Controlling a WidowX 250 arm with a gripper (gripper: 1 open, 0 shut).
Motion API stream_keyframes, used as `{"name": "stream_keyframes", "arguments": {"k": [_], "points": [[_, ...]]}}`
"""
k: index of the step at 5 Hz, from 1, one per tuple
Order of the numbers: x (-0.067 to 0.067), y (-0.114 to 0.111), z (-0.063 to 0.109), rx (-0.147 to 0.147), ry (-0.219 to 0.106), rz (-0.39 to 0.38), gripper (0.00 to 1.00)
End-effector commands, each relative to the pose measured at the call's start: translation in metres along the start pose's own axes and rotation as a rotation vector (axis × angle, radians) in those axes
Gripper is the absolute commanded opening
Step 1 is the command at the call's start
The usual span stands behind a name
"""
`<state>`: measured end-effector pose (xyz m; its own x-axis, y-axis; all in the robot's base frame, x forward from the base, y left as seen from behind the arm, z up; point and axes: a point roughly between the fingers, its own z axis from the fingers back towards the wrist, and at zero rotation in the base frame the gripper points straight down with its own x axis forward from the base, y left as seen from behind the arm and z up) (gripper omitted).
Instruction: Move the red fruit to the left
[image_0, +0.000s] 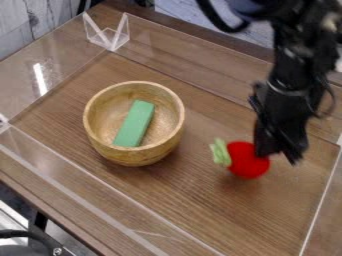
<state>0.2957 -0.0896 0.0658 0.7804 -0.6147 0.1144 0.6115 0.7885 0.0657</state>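
We have the gripper (277, 150) pointing straight down at the right side of the wooden table (201, 210). Its fingers are drawn tight together on the upper right flank of the red fruit (246, 160), so we judge the fruit pinched and held. We cannot tell whether its underside is clear of the wood or resting on it. The fruit sits right of centre, its pale green stem (219, 151) pointing left toward the wooden bowl (96, 135), which carries the flat green block (134, 122) and stands well apart from it. The step in hand, as we read it, is the carry to the left. Because the grip looks off-centre on a rounded toy, we want a slow, level sweep with the wrist kept vertical, so the fruit does not roll out of the pinch. We want just enough height that the stem does not drag and twist it. The open wood in front of the bowl, toward the near edge, looks the safest lane. We should stay clear of the bowl's rim and of the clear plastic wall (80, 195) along the near edge, set the fruit fully down before loosening, then lift straight up.
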Motion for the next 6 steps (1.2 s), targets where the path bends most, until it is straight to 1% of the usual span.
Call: {"name": "stream_keyframes", "arguments": {"k": [1,2,3,5,6], "points": [[-0.01,0.024,0.018,0.042,-0.046,-0.023,0.0],[-0.017,0.026,0.018,0.053,-0.043,0.022,0.0],[-0.017,0.022,0.02,0.052,-0.043,0.045,0.0],[-0.023,0.023,0.015,0.066,-0.027,0.195,0.0],[-0.02,0.019,0.011,0.063,-0.024,0.188,0.0]]}}
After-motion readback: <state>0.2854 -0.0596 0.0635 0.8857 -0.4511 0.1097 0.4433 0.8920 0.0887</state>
